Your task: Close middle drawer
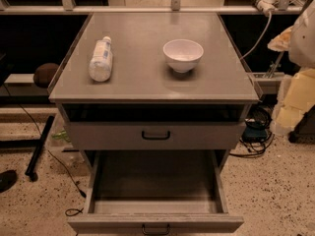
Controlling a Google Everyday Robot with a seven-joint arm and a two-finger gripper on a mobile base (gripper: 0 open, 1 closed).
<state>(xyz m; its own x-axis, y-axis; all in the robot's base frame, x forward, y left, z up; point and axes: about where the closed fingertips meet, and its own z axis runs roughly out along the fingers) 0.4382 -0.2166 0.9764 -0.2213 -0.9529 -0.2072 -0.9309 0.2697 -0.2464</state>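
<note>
We see the middle drawer [197, 223] pulled far out from under the surface [147, 85], reaching the bottom edge of the view. Its low front panel carries a small dark loop handle [156, 228] at the centre, and its grey inner floor and side walls lie open to us. Above it sits the upper drawer [211, 135] with its own dark handle [156, 134]. A dark gap runs between that front and the surface, and we cannot tell whether this drawer is drawn out a little. On the surface a white plastic bottle [101, 59] lies on its side toward the left. A white bowl [182, 54] stands upright right of centre, well apart from the bottle. We place the pincer [284, 39] among the pale shapes at the upper right edge, off to the side of the surface and well apart from the middle drawer. It is fully open, and it has hold of nothing. Below those shapes, dark cables [253, 134] lie on the speckled floor [280, 191].
</note>
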